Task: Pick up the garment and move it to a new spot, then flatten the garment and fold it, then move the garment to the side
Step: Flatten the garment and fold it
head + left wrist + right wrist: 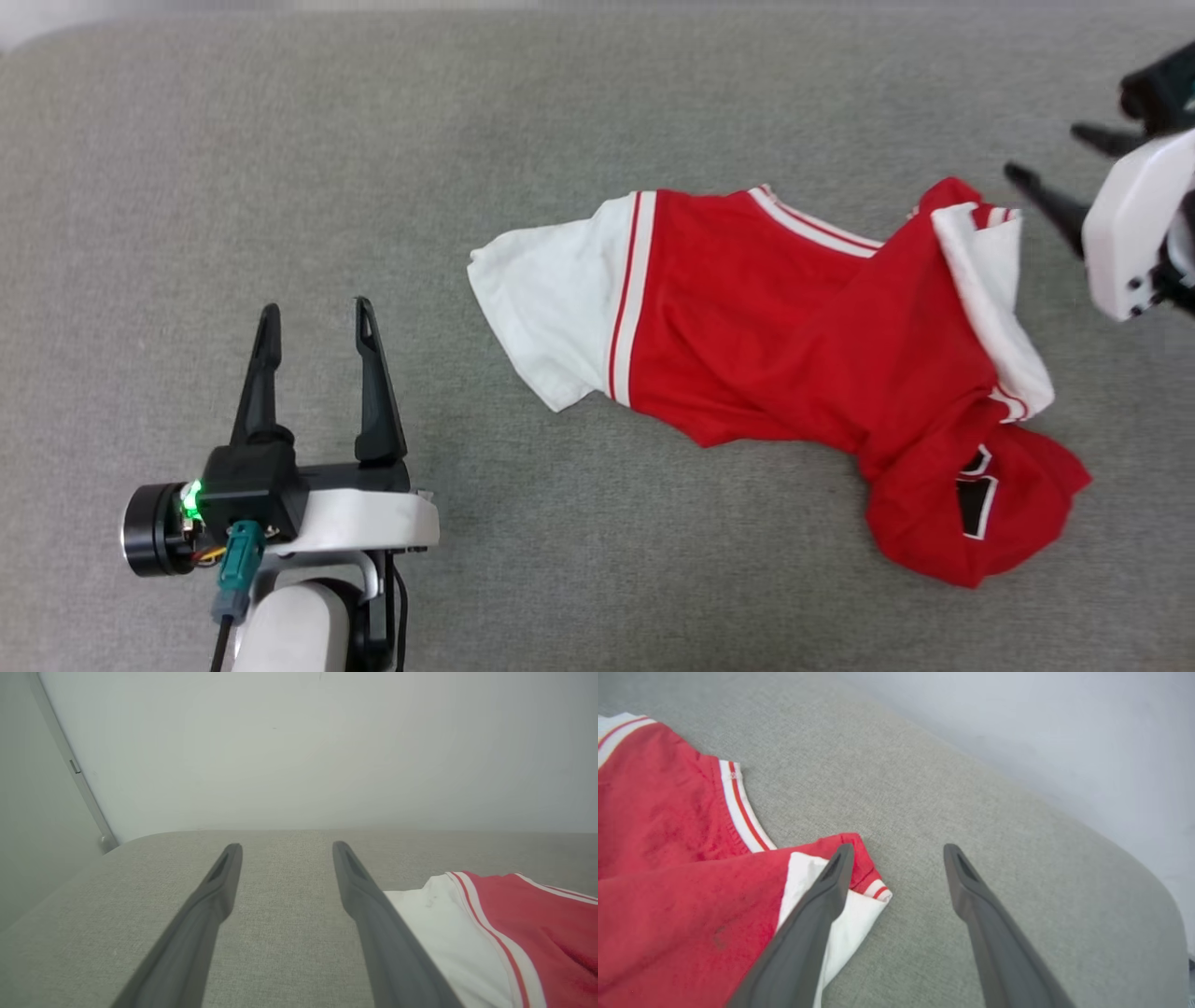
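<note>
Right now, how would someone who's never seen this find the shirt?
Start with the big grey fabric surface in front of the robot. The shirt lies crumpled on it, between the left gripper and the right gripper, both with jaws open. It is soft and red with white sleeves and a black number, while the grippers are dark and thin.
</note>
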Robot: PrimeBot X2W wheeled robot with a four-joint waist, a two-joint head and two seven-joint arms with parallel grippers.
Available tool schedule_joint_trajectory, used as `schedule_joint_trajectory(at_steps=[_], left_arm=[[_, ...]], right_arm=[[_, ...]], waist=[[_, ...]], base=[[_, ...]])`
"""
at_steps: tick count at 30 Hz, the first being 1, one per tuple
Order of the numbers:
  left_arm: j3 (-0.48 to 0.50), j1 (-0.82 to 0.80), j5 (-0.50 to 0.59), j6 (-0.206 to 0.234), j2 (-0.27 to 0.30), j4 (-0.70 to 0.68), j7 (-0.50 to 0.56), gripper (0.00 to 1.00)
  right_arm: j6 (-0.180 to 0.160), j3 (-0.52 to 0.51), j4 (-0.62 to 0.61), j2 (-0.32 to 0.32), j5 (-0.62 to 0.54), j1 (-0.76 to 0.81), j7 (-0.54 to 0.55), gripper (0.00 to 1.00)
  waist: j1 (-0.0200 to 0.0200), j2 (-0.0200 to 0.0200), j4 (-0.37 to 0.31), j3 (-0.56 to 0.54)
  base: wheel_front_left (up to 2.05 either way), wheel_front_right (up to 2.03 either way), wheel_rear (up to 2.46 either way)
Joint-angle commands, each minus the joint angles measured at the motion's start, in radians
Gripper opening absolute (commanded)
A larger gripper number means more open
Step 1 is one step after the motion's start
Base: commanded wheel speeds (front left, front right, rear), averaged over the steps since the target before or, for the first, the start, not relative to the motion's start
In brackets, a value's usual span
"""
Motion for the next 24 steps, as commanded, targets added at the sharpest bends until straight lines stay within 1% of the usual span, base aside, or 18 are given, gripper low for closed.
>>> schedule_joint_trajectory(at_steps=[1, 4, 6, 9, 12, 14, 16, 18, 24], left_arm=[[0.003, 0.013, 0.008, -0.004, -0.002, 0.003, -0.003, 1.00], [0.005, 0.027, 0.012, -0.009, -0.003, 0.006, -0.003, 1.00], [0.005, 0.033, 0.014, -0.011, -0.004, 0.006, -0.003, 1.00], [0.004, 0.045, 0.015, -0.017, -0.005, 0.005, -0.003, 1.00], [0.003, 0.048, 0.016, -0.020, -0.006, 0.001, -0.003, 1.00], [0.002, 0.048, 0.017, -0.022, -0.007, 0.002, -0.003, 1.00], [-0.001, 0.043, 0.016, -0.025, -0.007, 0.002, -0.003, 1.00], [-0.004, 0.033, 0.014, -0.026, -0.008, 0.002, -0.003, 1.00], [-0.015, 0.008, 0.010, -0.024, -0.009, 0.001, -0.003, 1.00]], right_arm=[[-0.001, 0.006, -0.031, -0.024, 0.005, -0.017, -0.009, 1.00], [-0.001, 0.012, -0.123, -0.075, 0.052, -0.035, 0.024, 1.00], [-0.001, 0.022, -0.186, -0.113, 0.092, -0.042, 0.081, 1.00], [-0.001, 0.045, -0.283, -0.164, 0.175, -0.036, 0.219, 1.00], [-0.001, 0.074, -0.358, -0.203, 0.222, -0.027, 0.361, 1.00], [-0.001, 0.085, -0.387, -0.216, 0.235, -0.015, 0.429, 1.00], [-0.001, 0.096, -0.396, -0.216, 0.214, -0.001, 0.471, 1.00], [-0.001, 0.102, -0.379, -0.193, 0.213, 0.024, 0.489, 1.00], [-0.001, 0.101, -0.226, -0.104, 0.215, 0.111, 0.474, 1.00]], waist=[[0.0000, 0.0000, -0.018, -0.026], [0.0000, 0.0000, -0.029, -0.044], [0.0000, 0.0000, -0.033, -0.051], [0.0000, 0.0000, -0.036, -0.057], [0.0000, 0.0000, -0.034, -0.055], [0.0000, 0.0000, -0.031, -0.049], [0.0000, 0.0000, -0.025, -0.039], [0.0000, 0.0000, -0.019, -0.028], [0.0000, 0.0000, 0.000, 0.018]], base=[[0.00, 0.00, 0.00], [0.00, 0.00, 0.00], [0.00, 0.00, 0.00], [0.00, 0.00, 0.00], [0.00, 0.00, 0.00], [0.00, 0.00, 0.00], [0.00, 0.00, 0.00], [0.00, 0.00, 0.00], [0.00, 0.00, 0.00]])
